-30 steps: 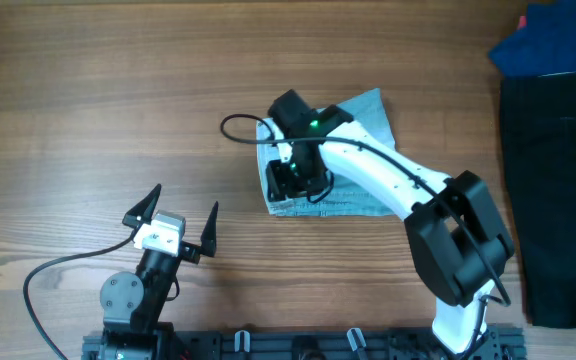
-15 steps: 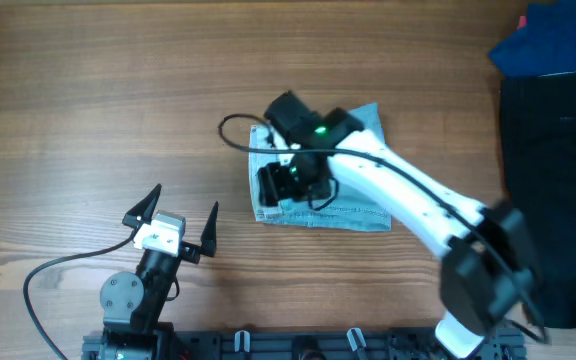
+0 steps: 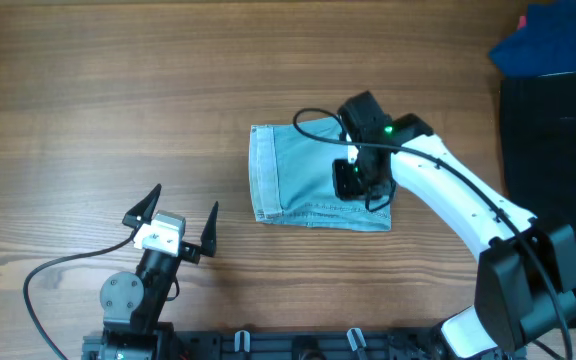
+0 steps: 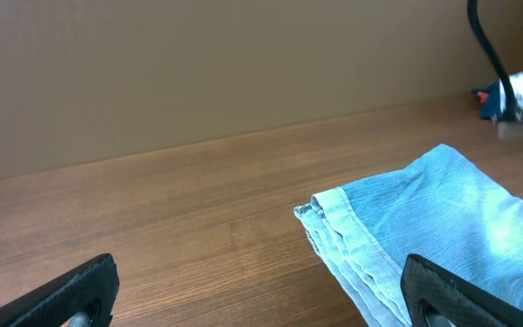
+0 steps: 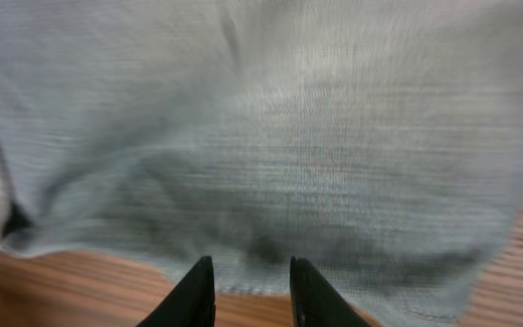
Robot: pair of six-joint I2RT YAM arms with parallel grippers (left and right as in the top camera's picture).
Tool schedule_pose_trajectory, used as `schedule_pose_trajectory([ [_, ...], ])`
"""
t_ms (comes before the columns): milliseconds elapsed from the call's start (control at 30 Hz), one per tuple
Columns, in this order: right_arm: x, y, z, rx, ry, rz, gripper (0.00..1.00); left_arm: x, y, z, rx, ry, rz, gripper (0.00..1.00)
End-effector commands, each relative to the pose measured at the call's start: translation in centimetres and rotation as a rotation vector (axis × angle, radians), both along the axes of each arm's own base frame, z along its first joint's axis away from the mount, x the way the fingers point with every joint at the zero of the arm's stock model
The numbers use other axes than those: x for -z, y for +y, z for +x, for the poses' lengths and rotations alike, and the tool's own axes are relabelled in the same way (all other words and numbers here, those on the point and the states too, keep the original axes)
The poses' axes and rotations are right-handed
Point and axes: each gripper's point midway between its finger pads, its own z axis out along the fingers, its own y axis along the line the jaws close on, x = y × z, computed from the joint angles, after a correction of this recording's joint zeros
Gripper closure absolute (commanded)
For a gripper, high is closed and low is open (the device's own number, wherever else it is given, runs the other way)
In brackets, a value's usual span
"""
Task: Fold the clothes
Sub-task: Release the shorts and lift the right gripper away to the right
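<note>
Squaring off a fold looks to be the step in hand. The denim garment (image 3: 293, 180), pale blue, lies near the middle of the table as a rough rectangle, several layers stacked along its seamed left edge. The right gripper (image 3: 350, 182) is low over the garment's right half, pointing down at the cloth. In the right wrist view its fingers (image 5: 196, 291) stand close together with a narrow gap, blurred fabric behind them. Whether they pinch a layer or merely press on it I cannot tell (the tips are in view, but the cloth behind them is blurred).

My guess at the next move: another fold or a tidy. It calls for a sure hold on one free edge, top layer only, and a carry across that does not drag the whole stack over the wood.

The table (image 3: 118, 90) is brown wood grain, smooth and bare on its left side. A plain brown wall (image 4: 198, 64) closes the view behind it. At the right edge lies a dark cloth (image 3: 553, 200), and a blue cloth (image 3: 558, 40) sits in the far corner, both well apart from the denim. The left gripper (image 3: 184, 203) hangs near the front edge, jaws spread wide and holding nothing.
</note>
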Motion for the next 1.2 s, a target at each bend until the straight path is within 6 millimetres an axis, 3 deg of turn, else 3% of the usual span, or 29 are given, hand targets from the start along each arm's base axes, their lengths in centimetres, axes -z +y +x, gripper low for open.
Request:
schedule_pose_trajectory([
  [0,2.6,-0.2,-1.5,-0.023,0.03,0.011,0.72,0.1,0.0,0.0,0.004,-0.004,0.011,0.0],
  [167,3.0,0.2,-3.9,-0.024,0.128,0.059,0.73,0.1,0.0,0.0,0.004,-0.004,0.011,0.01],
  [233,2.8,0.0,-5.5,-0.02,0.199,0.061,0.79,0.1,0.0,0.0,0.004,-0.004,0.011,0.0],
  [267,2.7,-0.1,-5.7,-0.018,0.209,0.055,0.89,0.1,0.0,0.0,0.004,-0.004,0.011,0.0],
  [400,2.0,-0.3,-5.9,0.008,0.225,0.043,0.94,0.1,0.0,0.0,0.004,-0.004,0.011,0.0],
  [533,-1.6,0.9,-2.7,0.007,0.063,0.101,0.96,0.1,0.0,0.0,0.004,-0.004,0.011,0.0],
  [600,-4.4,2.1,0.0,0.003,-0.083,0.167,0.96,0.1,0.0,0.0,0.004,-0.004,0.011,0.0],
  [667,-5.6,3.4,2.4,-0.004,-0.196,0.227,0.92,0.1,0.0,0.0,0.004,-0.004,0.011,0.0],
  [733,-5.0,3.7,3.1,0.024,-0.197,0.231,0.92,0.1,0.0,0.0,0.004,-0.004,0.011,0.0],
  [867,-1.1,4.4,3.0,0.046,-0.107,0.218,0.92,0.1,0.0,0.0,0.004,-0.004,0.011,0.0],
  [933,2.0,5.6,1.6,0.025,0.009,0.226,0.95,0.1,0.0,0.0,0.004,-0.004,0.011,0.0],
  [1000,3.6,6.1,0.4,0.012,0.083,0.223,0.94,0.1,0.0,0.0,0.004,-0.004,0.011,0.0],
  [1100,5.7,6.1,-1.8,-0.009,0.18,0.17,0.95,0.1,0.0,0.0,0.004,-0.004,0.011,0.0],
  [1167,6.0,5.9,-3.5,-0.05,0.226,0.13,0.96,0.1,0.0,0.0,0.004,-0.004,0.011,0.0],
])
